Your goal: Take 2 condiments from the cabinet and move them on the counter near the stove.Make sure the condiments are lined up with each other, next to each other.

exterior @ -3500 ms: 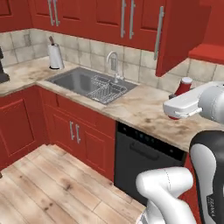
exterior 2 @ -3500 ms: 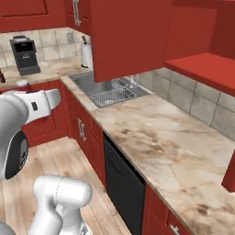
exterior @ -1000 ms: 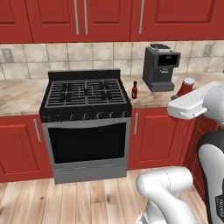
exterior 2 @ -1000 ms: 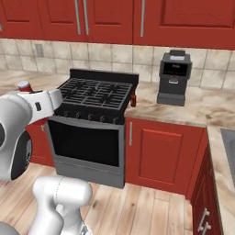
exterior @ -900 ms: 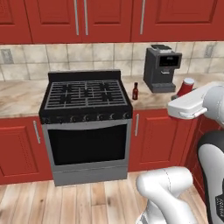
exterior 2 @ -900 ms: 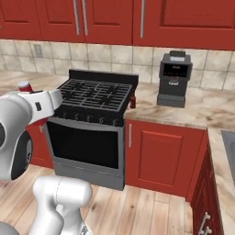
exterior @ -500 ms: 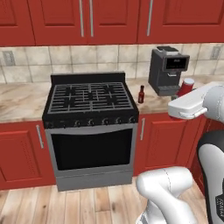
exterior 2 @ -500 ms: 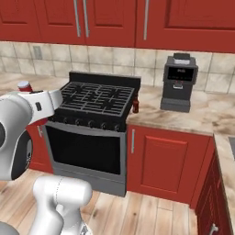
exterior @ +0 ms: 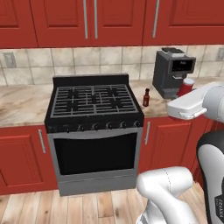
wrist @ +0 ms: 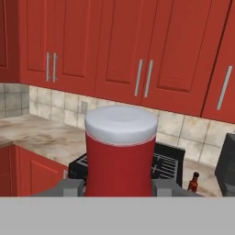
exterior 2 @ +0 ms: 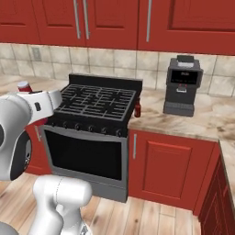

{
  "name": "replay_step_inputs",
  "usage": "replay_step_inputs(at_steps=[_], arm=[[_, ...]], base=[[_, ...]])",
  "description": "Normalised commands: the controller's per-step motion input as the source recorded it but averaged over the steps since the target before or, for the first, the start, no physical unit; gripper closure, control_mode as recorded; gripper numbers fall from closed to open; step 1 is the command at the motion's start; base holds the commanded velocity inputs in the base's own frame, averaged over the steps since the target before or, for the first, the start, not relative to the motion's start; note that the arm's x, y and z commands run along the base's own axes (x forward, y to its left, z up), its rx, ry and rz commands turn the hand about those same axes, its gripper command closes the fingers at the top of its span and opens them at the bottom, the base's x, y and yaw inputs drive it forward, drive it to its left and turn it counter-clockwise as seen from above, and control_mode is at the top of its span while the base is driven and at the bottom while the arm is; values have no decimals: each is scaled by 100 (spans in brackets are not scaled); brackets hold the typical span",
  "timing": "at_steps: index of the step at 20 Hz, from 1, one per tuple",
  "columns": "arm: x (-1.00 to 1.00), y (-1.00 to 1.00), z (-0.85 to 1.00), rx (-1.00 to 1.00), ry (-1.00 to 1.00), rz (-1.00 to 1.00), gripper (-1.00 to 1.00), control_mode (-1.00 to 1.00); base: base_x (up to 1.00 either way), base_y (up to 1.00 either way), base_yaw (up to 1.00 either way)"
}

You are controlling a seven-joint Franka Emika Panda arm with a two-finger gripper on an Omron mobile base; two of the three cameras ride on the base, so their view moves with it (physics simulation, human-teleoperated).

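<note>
From the left side, the black stove [exterior: 94,107] stands in the middle of the counter [exterior: 22,103], under the closed red wall cabinet [exterior: 94,22]. Just right of the stove, on the counter, stands the small dark bottle [exterior: 146,98] with its black cap, upright. A grey coffee machine [exterior: 172,72] sits a little further right, against the tiled wall. The white arm reaches in from the right edge, and the red bottle [exterior: 187,86] with the pale cap shows just above it, held up off the counter.

From the right side, the stove [exterior 2: 98,108] sits left of centre, with the dark bottle [exterior 2: 137,110] at its right edge on the counter [exterior 2: 202,119]. The coffee machine [exterior 2: 182,86] stands well apart to the right. At the far left the red bottle [exterior 2: 25,88] peeks up over the arm.

Looking along the hand, the red bottle [wrist: 120,151] stands upright and close, pinched between the two fingers of the gripper [wrist: 120,187], which is spread wide around its sides. Behind it lie the stove [wrist: 167,165], the cabinet doors [wrist: 137,50] and the dark bottle [wrist: 193,182] at lower right.
</note>
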Motion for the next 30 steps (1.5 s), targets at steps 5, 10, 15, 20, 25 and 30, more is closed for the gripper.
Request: replay_step_inputs(at_steps=[5, 10, 15, 20, 25, 30], arm=[[0, 0, 0, 0, 0, 0, 100, 100], [0, 0, 0, 0, 0, 0, 100, 100], [0, 0, 0, 0, 0, 0, 100, 100], [0, 0, 0, 0, 0, 0, 100, 100], [0, 0, 0, 0, 0, 0, 100, 100], [0, 0, 0, 0, 0, 0, 100, 100]], base=[[44, 15, 0], [42, 19, 0], [46, 15, 0], [51, 11, 0], [52, 13, 0], [51, 11, 0]])
